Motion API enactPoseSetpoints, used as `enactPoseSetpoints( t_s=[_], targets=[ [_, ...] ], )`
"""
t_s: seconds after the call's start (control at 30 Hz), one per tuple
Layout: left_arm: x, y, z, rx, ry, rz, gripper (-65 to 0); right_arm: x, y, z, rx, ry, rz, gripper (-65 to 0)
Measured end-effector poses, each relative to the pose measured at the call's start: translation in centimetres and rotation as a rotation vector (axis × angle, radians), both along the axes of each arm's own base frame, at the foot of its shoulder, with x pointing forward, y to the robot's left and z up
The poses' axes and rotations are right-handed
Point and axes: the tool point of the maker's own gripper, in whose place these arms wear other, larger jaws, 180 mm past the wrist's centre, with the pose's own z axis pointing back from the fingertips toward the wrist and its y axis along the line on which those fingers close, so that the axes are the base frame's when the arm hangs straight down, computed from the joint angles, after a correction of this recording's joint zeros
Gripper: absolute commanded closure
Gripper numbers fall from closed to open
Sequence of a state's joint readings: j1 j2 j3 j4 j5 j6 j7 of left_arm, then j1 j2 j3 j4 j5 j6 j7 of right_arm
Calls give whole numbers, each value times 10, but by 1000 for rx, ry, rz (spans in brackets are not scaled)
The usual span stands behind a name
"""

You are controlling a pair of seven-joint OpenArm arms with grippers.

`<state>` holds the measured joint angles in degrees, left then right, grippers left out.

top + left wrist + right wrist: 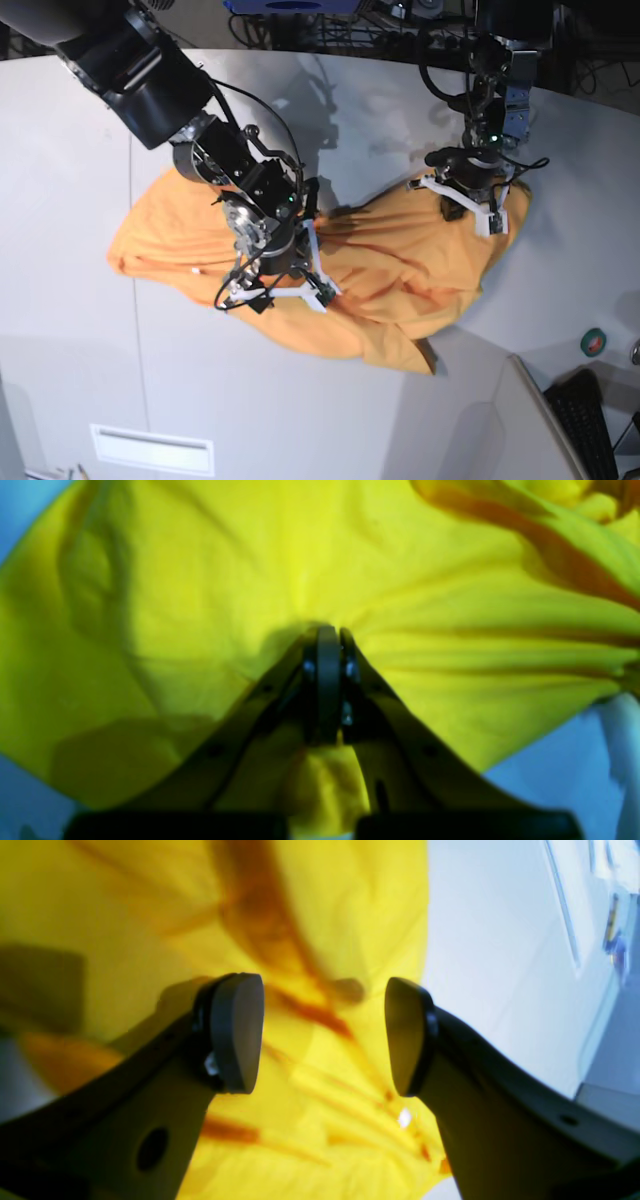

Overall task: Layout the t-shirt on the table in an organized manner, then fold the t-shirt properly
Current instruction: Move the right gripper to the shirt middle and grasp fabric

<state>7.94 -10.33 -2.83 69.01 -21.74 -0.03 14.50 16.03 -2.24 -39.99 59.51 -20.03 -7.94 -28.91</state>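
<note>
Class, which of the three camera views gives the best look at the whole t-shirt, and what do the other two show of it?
The base view: it alone takes in the t-shirt whole, a crumpled heap on the table. The left wrist view shows only stretched folds radiating from the shut left gripper. The right wrist view shows blurred creases between the open right gripper fingers.

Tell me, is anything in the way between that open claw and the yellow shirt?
Nothing visible. The right gripper stands open directly over the t-shirt, with only bare cloth between its pads. The left gripper is already shut on the fabric.
</note>
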Motion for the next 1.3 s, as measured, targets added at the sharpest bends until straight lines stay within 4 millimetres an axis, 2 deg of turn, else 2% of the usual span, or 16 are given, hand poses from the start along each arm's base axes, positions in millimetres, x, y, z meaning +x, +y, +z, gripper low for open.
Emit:
enactPoseSetpoints(
  t_s=[0.17, 0.23, 0.27, 0.33, 0.4, 0.43, 0.57, 0.67, 0.73, 0.83, 0.97, 1.17, 1.3],
  targets=[
    [-9, 3, -3, 16, 12, -17, 0, 4, 27, -11, 7, 10, 55, -365],
    [-14, 7, -4, 20, 12, -20, 0, 8, 23, -17, -14, 17, 60, -357],
    [-16, 9, -4, 25, 13, -20, 0, 10, 20, -19, -21, 15, 63, -330],
    [-19, 14, -4, 35, 18, -23, 0, 16, 12, -19, -33, 1, 63, -210],
    [-22, 19, -4, 44, 23, -33, 0, 19, 8, -20, -33, -10, 68, -36],
    [-25, 22, -4, 51, 27, -42, 0, 18, 9, -21, -32, -7, 69, 0],
    [-33, 36, -4, 77, 33, -41, 0, 19, 12, -15, -17, -24, 72, 0],
    [-38, 46, -4, 98, 45, -43, 0, 10, 13, -2, 3, -29, 37, 0],
    [-40, 53, -3, 115, 51, -47, 0, 3, 20, 9, 34, -32, 36, 0],
    [-38, 58, 0, 132, 59, -38, 0, 10, 19, 29, 48, -60, 21, 0],
    [-36, 51, 8, 136, 76, -60, 0, 37, -15, 43, 53, -69, -71, 0],
    [-22, 39, 24, 130, 27, -88, 0, 62, -77, 15, 117, 64, -184, 0],
    [-22, 43, 27, 138, 24, -87, 0, 68, -119, -10, 178, 120, -311, 0]
  ],
)
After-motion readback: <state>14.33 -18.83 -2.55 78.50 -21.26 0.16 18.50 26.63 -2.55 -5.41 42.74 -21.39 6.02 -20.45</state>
